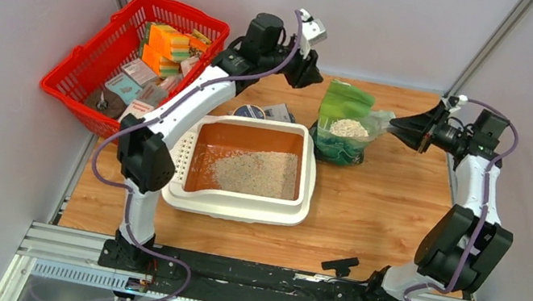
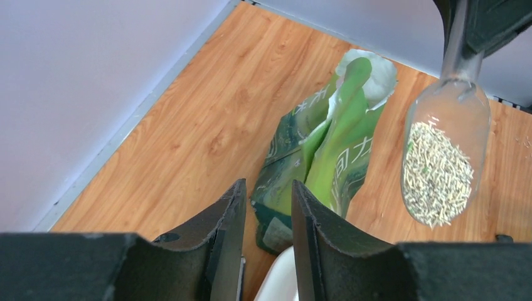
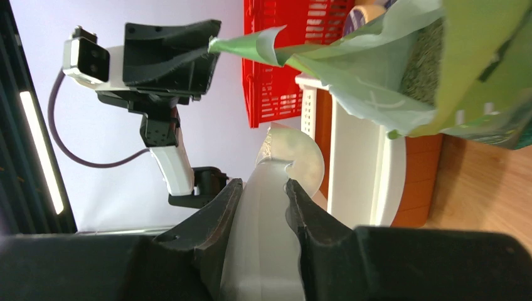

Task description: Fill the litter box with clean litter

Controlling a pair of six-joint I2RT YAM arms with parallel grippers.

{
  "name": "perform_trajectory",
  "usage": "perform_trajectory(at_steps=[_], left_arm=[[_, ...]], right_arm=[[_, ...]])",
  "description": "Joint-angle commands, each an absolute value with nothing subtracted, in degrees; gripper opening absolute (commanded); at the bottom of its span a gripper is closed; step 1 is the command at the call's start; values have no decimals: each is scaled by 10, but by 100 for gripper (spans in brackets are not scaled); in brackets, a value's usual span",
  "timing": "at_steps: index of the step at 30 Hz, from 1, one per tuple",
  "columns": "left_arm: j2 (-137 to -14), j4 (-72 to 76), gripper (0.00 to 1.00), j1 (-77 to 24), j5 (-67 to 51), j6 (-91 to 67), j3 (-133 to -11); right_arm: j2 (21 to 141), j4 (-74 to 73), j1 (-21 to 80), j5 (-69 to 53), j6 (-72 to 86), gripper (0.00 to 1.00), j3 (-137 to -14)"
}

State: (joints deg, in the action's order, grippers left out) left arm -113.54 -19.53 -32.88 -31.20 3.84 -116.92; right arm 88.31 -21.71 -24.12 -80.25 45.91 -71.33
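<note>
Litter (image 2: 437, 172) in scoop (image 2: 448, 100); scoop in right jaws

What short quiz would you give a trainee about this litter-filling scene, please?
1. True or false: the litter box already has some litter in it.
2. The right gripper is shut on: A) a brush B) the scoop C) nothing.
3. Name the container standing at the far left of the table.

Key: 1 true; 2 B; 3 the red basket.
</note>
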Motion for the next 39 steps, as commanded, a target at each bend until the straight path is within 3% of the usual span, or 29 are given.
perform_trajectory(at_steps=[1, 11, 27, 39], left_arm=[[-1057, -200, 41, -302, -302, 66, -1144], [-959, -205, 41, -248, -301, 93, -1022], [-872, -206, 40, -228, -301, 103, -922], [-831, -272, 40, -220, -295, 183, -902]], right_arm=[[848, -187, -203, -819, 498, 0, -701], [814, -81, -120, -781, 594, 0, -642], [818, -267, -60, -677, 418, 0, -745], [808, -294, -26, -657, 388, 0, -781]])
